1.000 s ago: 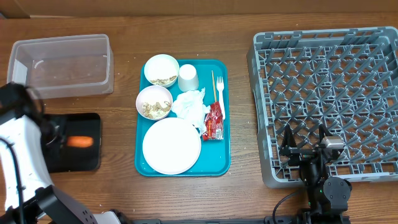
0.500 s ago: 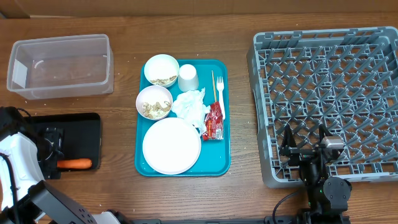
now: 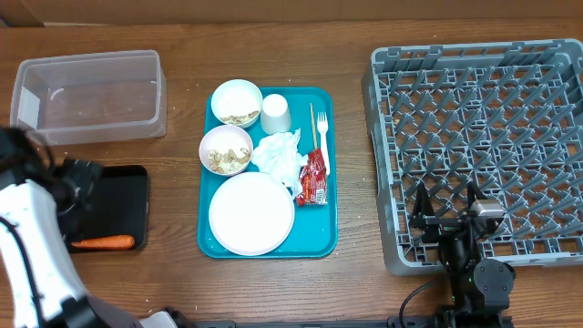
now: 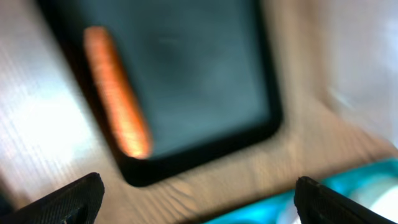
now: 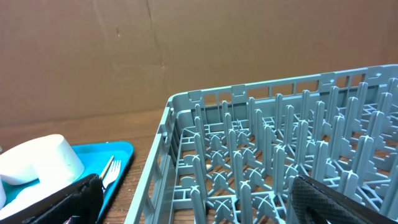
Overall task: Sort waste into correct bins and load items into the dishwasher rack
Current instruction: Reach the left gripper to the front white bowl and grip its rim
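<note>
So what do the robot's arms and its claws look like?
The left arm is mostly white and smooth, with black joints. The right arm is black, with a small silver-grey block on it and a thin black cable curling by its base. Both the left gripper and the right gripper have two chunky matte black fingers.
</note>
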### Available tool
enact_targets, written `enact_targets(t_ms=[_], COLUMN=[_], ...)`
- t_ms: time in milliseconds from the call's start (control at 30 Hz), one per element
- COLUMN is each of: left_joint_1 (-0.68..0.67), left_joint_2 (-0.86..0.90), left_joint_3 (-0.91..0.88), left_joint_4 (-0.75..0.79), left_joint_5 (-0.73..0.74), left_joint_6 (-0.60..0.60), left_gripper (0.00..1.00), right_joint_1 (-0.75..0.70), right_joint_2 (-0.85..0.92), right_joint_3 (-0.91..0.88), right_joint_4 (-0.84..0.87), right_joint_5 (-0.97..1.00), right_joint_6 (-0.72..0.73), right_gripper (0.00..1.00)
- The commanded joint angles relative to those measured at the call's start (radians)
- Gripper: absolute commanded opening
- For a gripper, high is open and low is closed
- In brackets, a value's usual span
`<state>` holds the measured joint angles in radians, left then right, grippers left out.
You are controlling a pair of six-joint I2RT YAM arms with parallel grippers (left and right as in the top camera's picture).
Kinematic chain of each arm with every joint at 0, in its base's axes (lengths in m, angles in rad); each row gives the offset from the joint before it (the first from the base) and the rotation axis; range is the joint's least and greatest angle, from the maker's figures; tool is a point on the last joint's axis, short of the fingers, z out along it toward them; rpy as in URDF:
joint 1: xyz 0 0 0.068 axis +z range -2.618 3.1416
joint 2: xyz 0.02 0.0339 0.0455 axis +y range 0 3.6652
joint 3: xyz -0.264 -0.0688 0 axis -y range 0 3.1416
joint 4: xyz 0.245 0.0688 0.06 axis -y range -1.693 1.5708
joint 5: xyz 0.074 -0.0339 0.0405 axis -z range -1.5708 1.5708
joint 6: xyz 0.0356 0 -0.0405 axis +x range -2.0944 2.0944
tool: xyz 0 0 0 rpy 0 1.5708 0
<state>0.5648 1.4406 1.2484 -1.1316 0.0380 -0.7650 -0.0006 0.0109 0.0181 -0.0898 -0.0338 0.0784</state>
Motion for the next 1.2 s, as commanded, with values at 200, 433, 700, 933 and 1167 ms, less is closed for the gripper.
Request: enact_targets(t_ms=[200,433,700,933,1167], left_joint_1=[-0.637,-0.901,-0.926,-0.923,-0.924], left_joint_2=[-0.071,0.133,0.331,0.41,0.423], left_joint_3=[0.037,0.037,0.037,0.037,0.037], left_joint_4=[0.144,0.305,0.414,0.43,0.427], left_joint_5=[0.026,-0.163,-0.176,-0.205,-0.202], left_joint_6=[0.221,0.239,0.392,0.437,0.436], left_gripper=[1.0,1.0,0.99,0.89,0.63], right_joint_1=[-0.006,-0.006,-0.006,-0.006,-0.006], right_joint_2=[-0.008,-0.008,-0.008,-0.008,-0.008], right_joint_3=[-0.01,-0.01,-0.01,-0.01,-0.01], right_joint_4=[0.007,0.007,0.007,0.007,0.007], right_joint_5=[0.007,0.007,0.007,0.007,0.007], right_joint_6=[0.003,0.003,0.003,0.003,0.003], right_gripper=[1.0,1.0,1.0,1.0,1.0])
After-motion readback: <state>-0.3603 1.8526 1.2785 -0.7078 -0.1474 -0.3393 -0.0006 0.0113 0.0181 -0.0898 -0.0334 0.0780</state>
